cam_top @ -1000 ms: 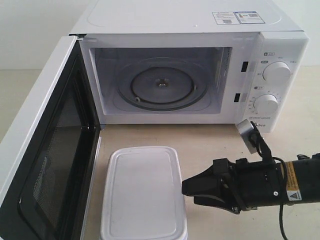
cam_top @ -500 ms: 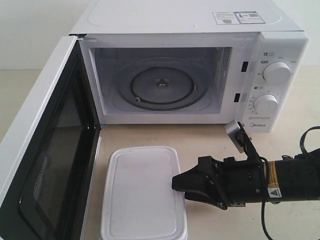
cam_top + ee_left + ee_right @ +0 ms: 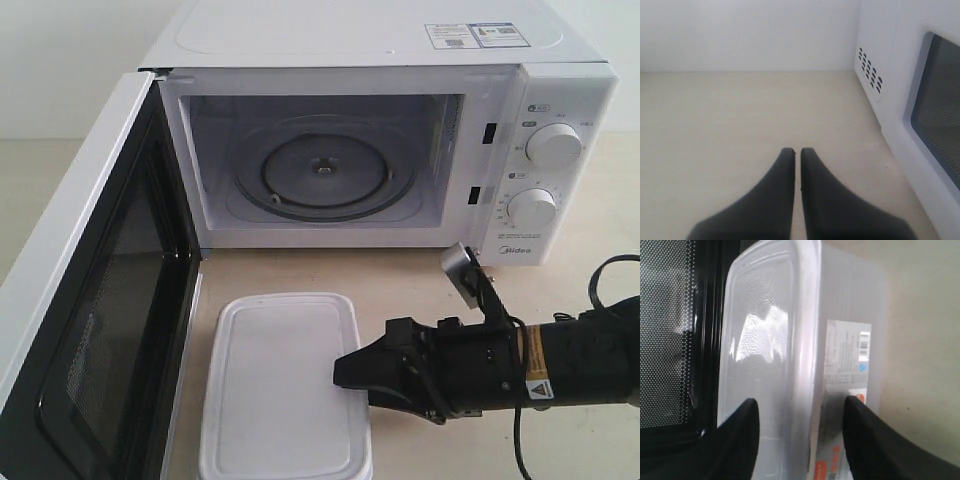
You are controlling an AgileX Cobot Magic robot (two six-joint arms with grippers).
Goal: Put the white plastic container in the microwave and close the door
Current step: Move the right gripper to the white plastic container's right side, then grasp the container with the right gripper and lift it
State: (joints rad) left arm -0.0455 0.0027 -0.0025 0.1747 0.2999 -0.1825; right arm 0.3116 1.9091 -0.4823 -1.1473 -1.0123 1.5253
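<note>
The white plastic container point(image 3: 285, 385) lies flat on the table in front of the microwave point(image 3: 380, 130), whose door point(image 3: 95, 300) stands wide open at the left, showing the glass turntable point(image 3: 322, 177). My right gripper point(image 3: 347, 375) comes in level from the right and is open, one finger above the container's right rim and one below. In the right wrist view the container point(image 3: 805, 350) fills the space between the fingers of the right gripper point(image 3: 802, 407), its labelled side showing. My left gripper point(image 3: 797, 152) is shut over bare table, out of the exterior view.
The microwave's two knobs point(image 3: 553, 145) sit on its right panel above my right arm point(image 3: 560, 360). In the left wrist view the microwave's vented side point(image 3: 870, 72) and the door's outer window point(image 3: 940, 105) stand to one side of beige tabletop point(image 3: 740, 115).
My right gripper has slid left along the table until its open fingers straddle the container's right edge. The container, microwave and door have not moved.
</note>
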